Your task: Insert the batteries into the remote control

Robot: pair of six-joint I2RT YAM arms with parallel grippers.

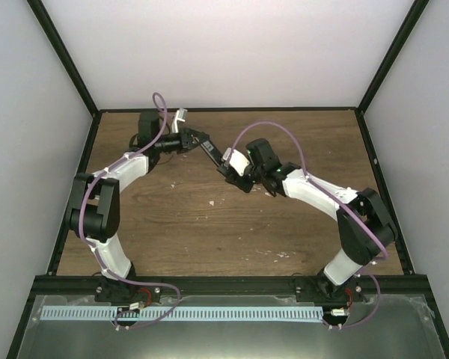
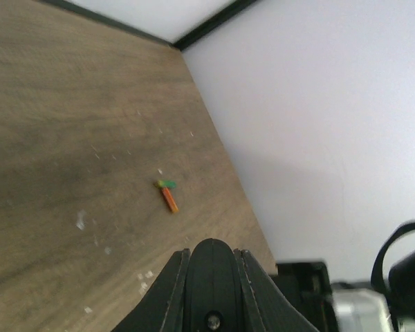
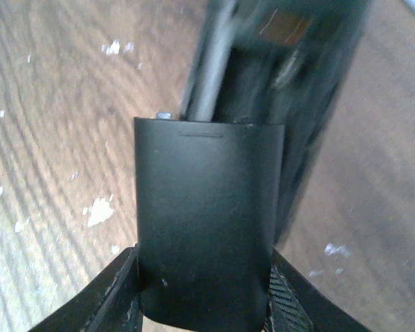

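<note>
Wooden table (image 2: 55, 104), battery (image 2: 169, 198) beyond left fingers (image 2: 167, 294)

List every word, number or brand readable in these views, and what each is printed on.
No readable text in any view.
The battery shows only orange and green, too small for lettering.
The black cover in the right claw is plain.
The remote control behind it is too blurred to read.

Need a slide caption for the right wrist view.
Jaws clamp the black cover piece; blurred remote control just beyond, wooden table below.
</note>
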